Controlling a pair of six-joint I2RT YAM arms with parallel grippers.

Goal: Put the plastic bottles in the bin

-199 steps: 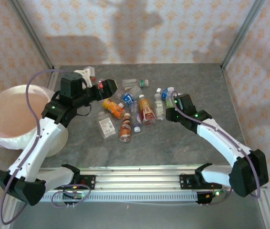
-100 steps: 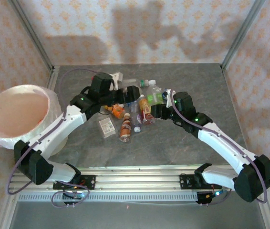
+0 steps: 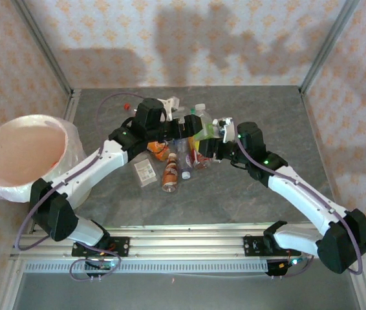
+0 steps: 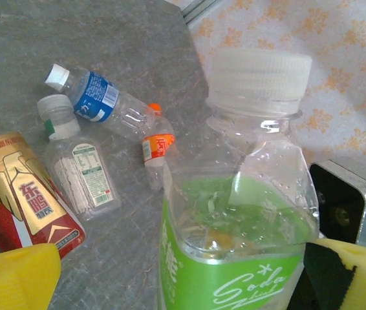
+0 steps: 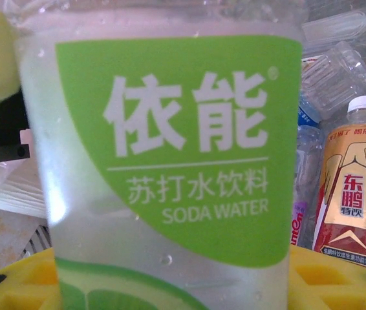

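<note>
Left claw (image 3: 184, 127) has swung over from the bin (image 3: 2, 187), wide open around the green soda water bottle (image 4: 235, 213), right claw (image 3: 209, 137) pinching that bottle tight, clear plastic, white cap (image 4: 259, 77), bright green label (image 5: 176, 142), lifted over the other bottles (image 3: 170, 174) on the grey table (image 3: 267, 116), bin far left

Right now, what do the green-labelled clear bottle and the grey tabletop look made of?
The green-labelled clear bottle looks like thin glossy plastic: see-through wall with droplets. The grey tabletop looks matte and mottled, stone or laminate; cannot tell which.
</note>
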